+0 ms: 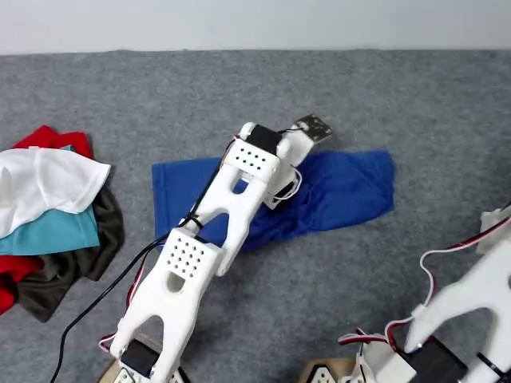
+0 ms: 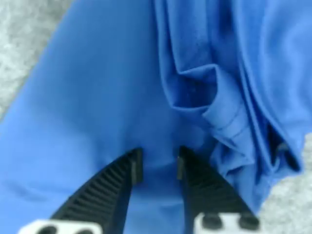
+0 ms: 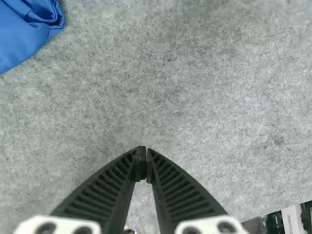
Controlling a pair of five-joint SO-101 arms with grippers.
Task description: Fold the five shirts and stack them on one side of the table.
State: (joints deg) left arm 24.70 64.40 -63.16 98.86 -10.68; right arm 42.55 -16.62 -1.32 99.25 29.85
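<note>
Left hand [image 2: 158,156], narrowly parted, over a rumpled blue fabric shirt [image 2: 97,87]; we fear a shallow pinch could slip, spoiling folds.

Grey table [image 1: 399,88] with blue shirt [image 1: 343,191], heap of shirts [image 1: 48,215]

One blue shirt [image 1: 343,191], one white shirt [image 1: 44,182], one teal shirt [image 1: 54,231], one red shirt [image 1: 56,140], one dark shirt [image 1: 73,270], two arms [image 1: 214,233] [image 1: 471,302]

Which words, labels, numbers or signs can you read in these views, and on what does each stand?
None can be read.
The blue shirt, the pile of shirts and the grey table show no print.
Any marking on the small board at the left arm's wrist is too small to read.
</note>
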